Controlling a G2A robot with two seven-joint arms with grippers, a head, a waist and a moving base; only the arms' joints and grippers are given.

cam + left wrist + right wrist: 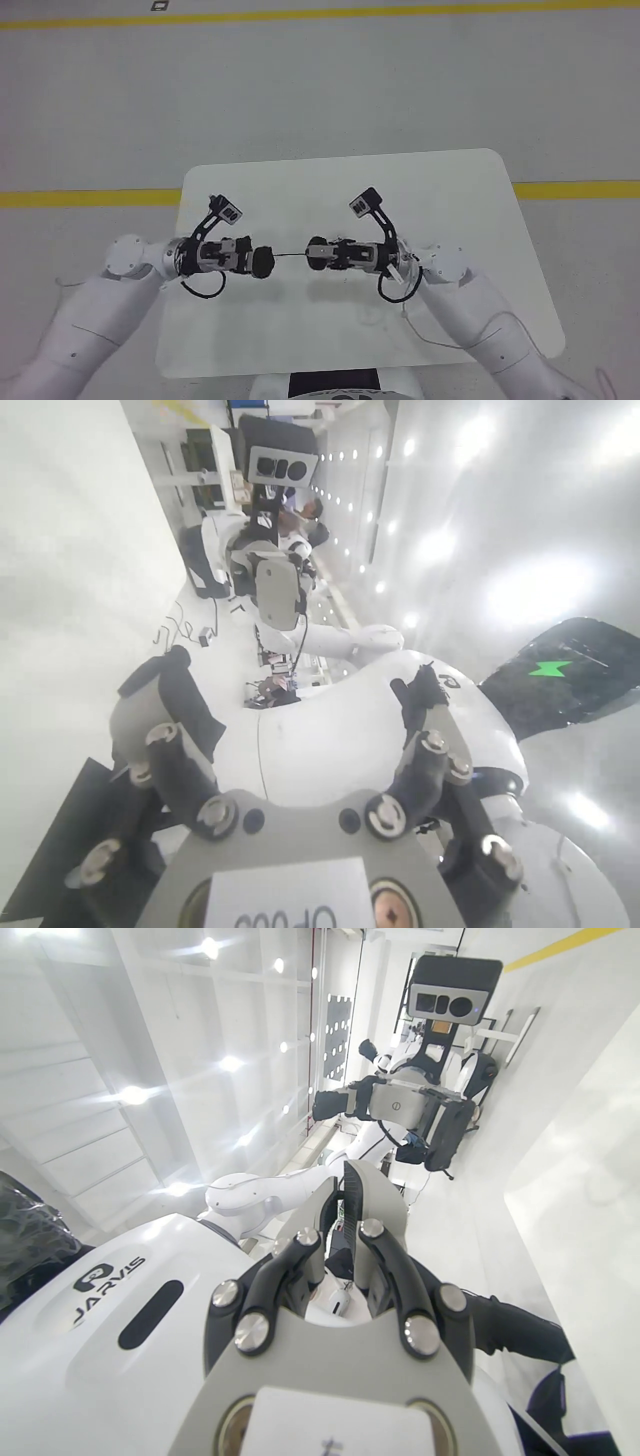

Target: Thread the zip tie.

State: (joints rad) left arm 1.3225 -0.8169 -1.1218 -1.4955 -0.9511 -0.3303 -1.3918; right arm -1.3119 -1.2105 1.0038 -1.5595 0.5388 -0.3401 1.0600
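Above the table [350, 190], right jaws pinch the zip tie [290, 256]; left jaws stand spread.

Top overlooks table [350, 180]; 2 wrist views face inward.

White glossy arms [90, 320] carried black cables [205, 290], grey wrist plates [320, 1378] with silver screws [255, 1330] and black linkages [385, 1253], plus a black logo [107, 1293] on one shell
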